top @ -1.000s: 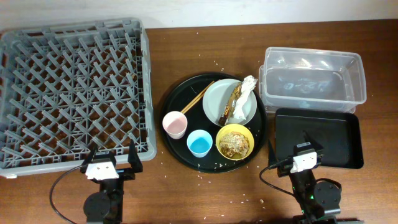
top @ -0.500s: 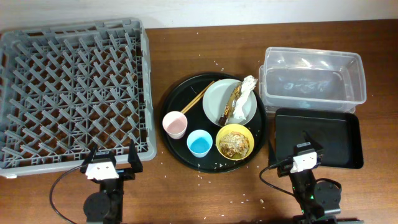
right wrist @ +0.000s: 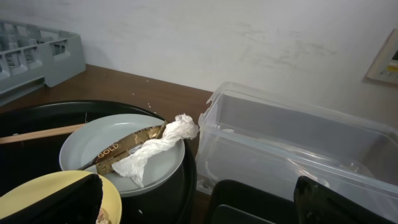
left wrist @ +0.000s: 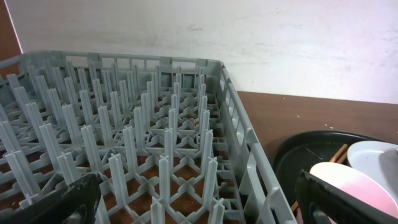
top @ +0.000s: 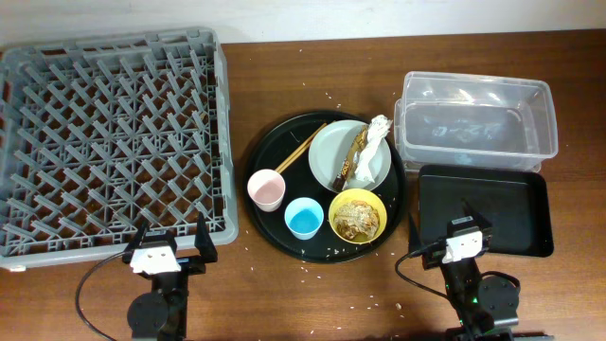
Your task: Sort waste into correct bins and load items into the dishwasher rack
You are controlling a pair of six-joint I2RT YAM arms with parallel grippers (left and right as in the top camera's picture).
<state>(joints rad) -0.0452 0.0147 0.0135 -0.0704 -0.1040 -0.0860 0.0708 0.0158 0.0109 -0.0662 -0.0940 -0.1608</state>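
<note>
The grey dishwasher rack [top: 112, 142] fills the left of the table and is empty. On the round black tray [top: 260, 156] sit a pink cup [top: 266, 189], a blue cup [top: 304, 218], a yellow bowl [top: 357, 216] holding brown scraps, and a grey plate [top: 327, 152] carrying a white napkin [top: 376, 142] and a brown wrapper [top: 355, 152]. Chopsticks [top: 301, 148] lean by the plate. The clear tub [top: 473, 121] and black shallow tray [top: 483, 210] stand at right. My left gripper [top: 169, 248] is open at the rack's front edge. My right gripper [top: 461, 239] is open above the black shallow tray's front.
White rice grains are scattered on the wood round the black tray and near the front edge. Cables run from both arm bases at the front. A white wall stands behind the table. In the right wrist view the napkin [right wrist: 155, 149] and wrapper [right wrist: 121, 149] lie on the plate.
</note>
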